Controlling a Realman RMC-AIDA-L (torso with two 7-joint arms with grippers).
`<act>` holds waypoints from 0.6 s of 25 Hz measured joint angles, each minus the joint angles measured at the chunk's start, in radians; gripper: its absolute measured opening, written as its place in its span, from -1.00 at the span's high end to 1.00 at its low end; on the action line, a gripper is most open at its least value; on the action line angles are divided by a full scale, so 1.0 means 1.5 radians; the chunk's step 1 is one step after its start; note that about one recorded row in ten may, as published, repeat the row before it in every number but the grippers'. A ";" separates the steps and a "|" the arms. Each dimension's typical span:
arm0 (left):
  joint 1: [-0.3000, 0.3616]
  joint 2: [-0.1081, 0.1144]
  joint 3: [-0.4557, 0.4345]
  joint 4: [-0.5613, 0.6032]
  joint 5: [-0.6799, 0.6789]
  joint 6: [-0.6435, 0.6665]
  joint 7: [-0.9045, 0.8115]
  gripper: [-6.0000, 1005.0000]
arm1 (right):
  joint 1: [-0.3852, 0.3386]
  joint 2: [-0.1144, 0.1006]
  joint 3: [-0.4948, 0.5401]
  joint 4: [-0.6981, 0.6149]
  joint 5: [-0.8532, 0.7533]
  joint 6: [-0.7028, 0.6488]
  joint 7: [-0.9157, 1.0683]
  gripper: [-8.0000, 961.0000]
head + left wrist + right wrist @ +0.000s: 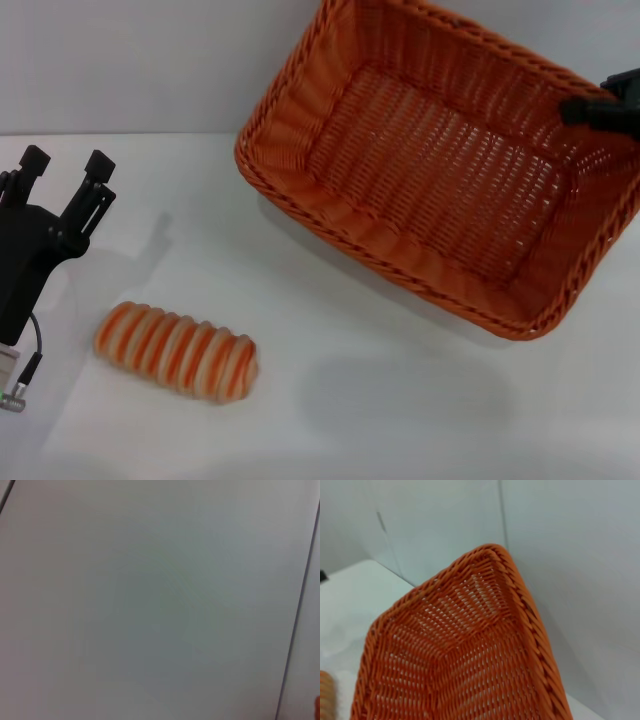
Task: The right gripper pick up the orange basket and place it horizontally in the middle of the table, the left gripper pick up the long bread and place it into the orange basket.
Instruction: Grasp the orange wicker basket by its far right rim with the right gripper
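Note:
The orange basket point(440, 170) hangs tilted over the right half of the white table point(360, 400), throwing a shadow beneath it. My right gripper point(598, 108) is clamped on its far right rim. The right wrist view looks along the woven inside of the basket point(470, 650), and its own fingers do not show there. The long bread point(177, 350), cream with orange stripes, lies flat on the table at the front left. My left gripper point(67, 165) stands open at the left edge, behind the bread and apart from it.
A pale wall point(150, 60) runs behind the table. Bare tabletop lies between the bread and the basket and along the front. The left wrist view shows only a plain pale surface point(160, 600).

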 joint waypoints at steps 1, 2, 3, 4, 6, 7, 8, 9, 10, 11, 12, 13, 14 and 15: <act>0.000 0.000 0.000 0.000 0.000 0.000 0.000 -0.72 | 0.000 0.000 0.000 0.000 0.000 0.000 0.000 0.66; -0.001 0.000 -0.001 0.000 0.000 0.000 0.000 -0.72 | -0.007 -0.001 0.003 -0.024 0.009 0.023 -0.003 0.66; -0.002 0.000 -0.001 0.000 0.000 0.000 0.000 -0.72 | -0.009 -0.002 0.004 -0.035 0.010 0.034 -0.004 0.66; -0.002 0.000 -0.002 0.000 0.000 0.000 0.000 -0.72 | -0.010 -0.004 0.005 -0.047 0.010 0.048 -0.004 0.66; -0.003 0.000 -0.002 0.000 0.000 0.000 0.000 -0.72 | -0.010 -0.006 0.005 -0.061 0.011 0.066 -0.004 0.66; -0.004 0.000 -0.002 0.001 0.000 0.001 0.000 -0.72 | -0.010 -0.008 0.005 -0.074 0.011 0.084 -0.004 0.66; -0.005 0.000 -0.002 0.004 0.001 0.002 0.000 -0.72 | -0.010 -0.010 0.005 -0.090 0.011 0.103 -0.004 0.66; -0.007 0.000 -0.002 0.006 0.002 0.003 0.000 -0.72 | -0.010 -0.014 0.000 -0.129 0.011 0.138 -0.004 0.66; -0.008 0.000 -0.001 0.009 0.003 0.005 0.000 -0.72 | -0.010 -0.014 0.000 -0.129 0.011 0.138 -0.004 0.66; -0.009 0.000 0.000 0.010 0.003 0.006 0.000 -0.72 | -0.010 -0.016 -0.001 -0.144 0.011 0.148 -0.004 0.66; -0.010 0.000 0.000 0.010 0.003 0.007 0.000 -0.72 | -0.013 -0.021 -0.017 -0.184 0.011 0.162 -0.005 0.67; -0.010 0.000 0.000 0.010 0.003 0.007 0.000 -0.72 | -0.013 -0.021 -0.017 -0.184 0.011 0.162 -0.005 0.67; -0.010 0.000 0.000 0.010 0.003 0.007 0.000 -0.72 | -0.016 -0.028 -0.047 -0.209 0.012 0.163 -0.005 0.67; -0.010 0.000 0.000 0.010 0.003 0.007 0.000 -0.72 | -0.016 -0.028 -0.047 -0.209 0.012 0.163 -0.005 0.67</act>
